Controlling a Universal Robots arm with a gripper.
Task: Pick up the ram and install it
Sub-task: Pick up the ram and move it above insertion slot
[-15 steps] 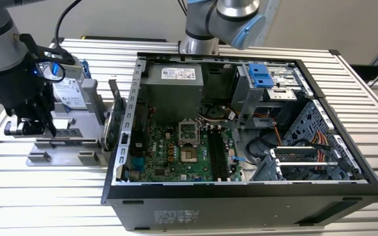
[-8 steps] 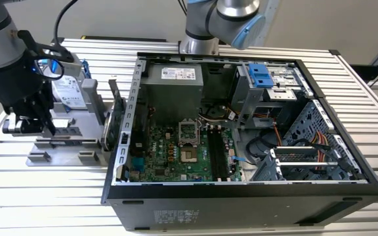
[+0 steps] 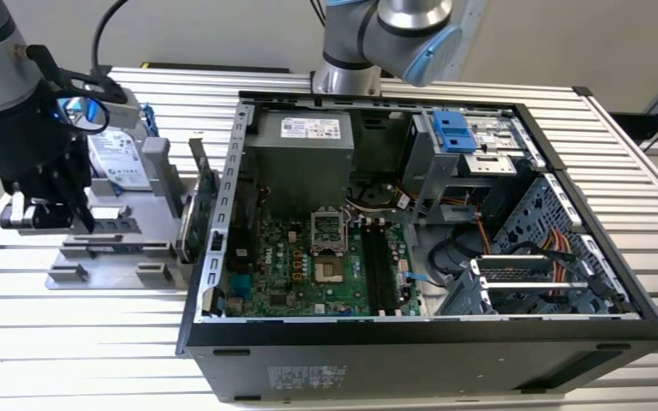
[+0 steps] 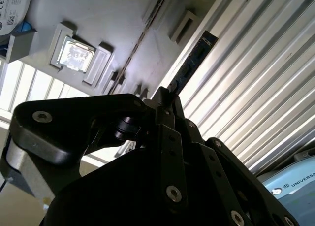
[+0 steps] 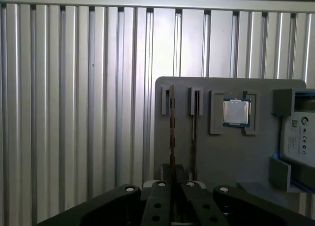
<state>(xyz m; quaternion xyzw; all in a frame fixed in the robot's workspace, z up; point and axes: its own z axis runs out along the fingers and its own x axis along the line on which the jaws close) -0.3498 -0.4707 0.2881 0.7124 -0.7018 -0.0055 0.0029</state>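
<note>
Slats of silver aluminium form the table (image 3: 66, 351) on which a black, open-sided computer case (image 3: 421, 364) lies. Its green motherboard (image 3: 306, 274) faces up, with long black memory slots (image 3: 380, 274) running beside the processor socket. On the exterior view's left of the case sits a grey moulded parts holder (image 3: 106, 257), and the robot's dark wrist hangs over it. In both wrist views the black multi-link gripper (image 4: 165, 94) (image 5: 172, 179) is closed tight on the ram (image 4: 194, 58) (image 5: 171, 132), a slim, long, dark circuit stick seen edge-on. The visible part of the stick reaches out ahead of the fingertips. In the first wrist view the ram lines up with one of the holder's two narrow slots, but I cannot tell whether it sits in that slot or just above it. A second thin dark stick (image 5: 195, 120) stands in the neighbouring slot, just beside the ram. Further along the holder a square silver processor chip (image 5: 236, 112) lies in a shallow recess. Beyond it, at the holder's far side, is a silver hard drive with a pale label (image 5: 298, 137).
</note>
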